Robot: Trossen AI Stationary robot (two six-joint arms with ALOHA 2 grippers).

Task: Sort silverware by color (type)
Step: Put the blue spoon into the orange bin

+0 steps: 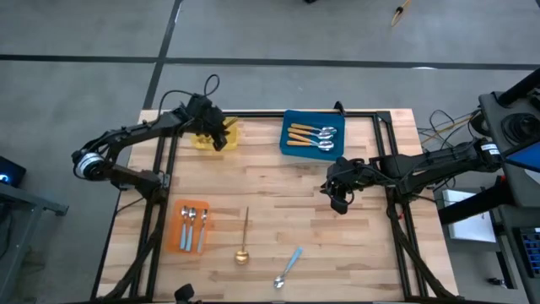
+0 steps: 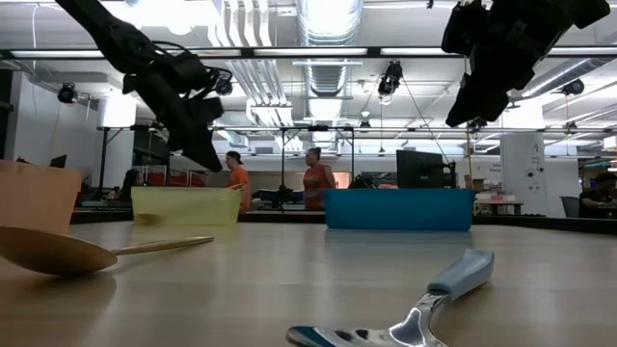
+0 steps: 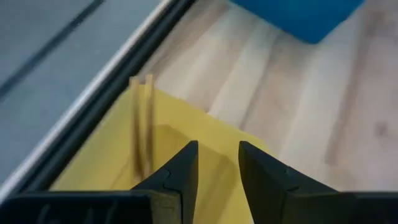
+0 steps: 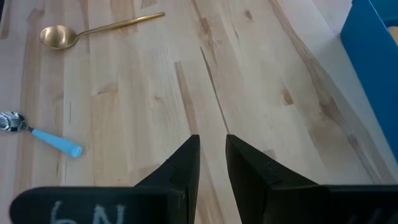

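Note:
My left gripper (image 1: 221, 135) (image 3: 217, 146) hangs open above the yellow tray (image 3: 180, 130) (image 1: 202, 139) at the far left, with nothing between its fingers. Two thin gold handles (image 3: 142, 124) lie in that tray, their ends sticking past its rim. My right gripper (image 1: 338, 201) (image 4: 212, 140) hovers over bare wood right of centre, slightly open and empty. A gold spoon (image 1: 243, 241) (image 4: 93, 29) and a blue-handled spoon (image 1: 288, 268) (image 4: 43, 134) lie flat on the table near the front edge.
The blue tray (image 1: 337, 118) at the far middle holds orange-handled spoons (image 1: 310, 135). The orange tray (image 1: 180, 243) at the near left holds blue-handled spoons (image 1: 194, 221). A dark metal frame (image 1: 160, 169) runs along the table's sides. Bare wood lies between the trays.

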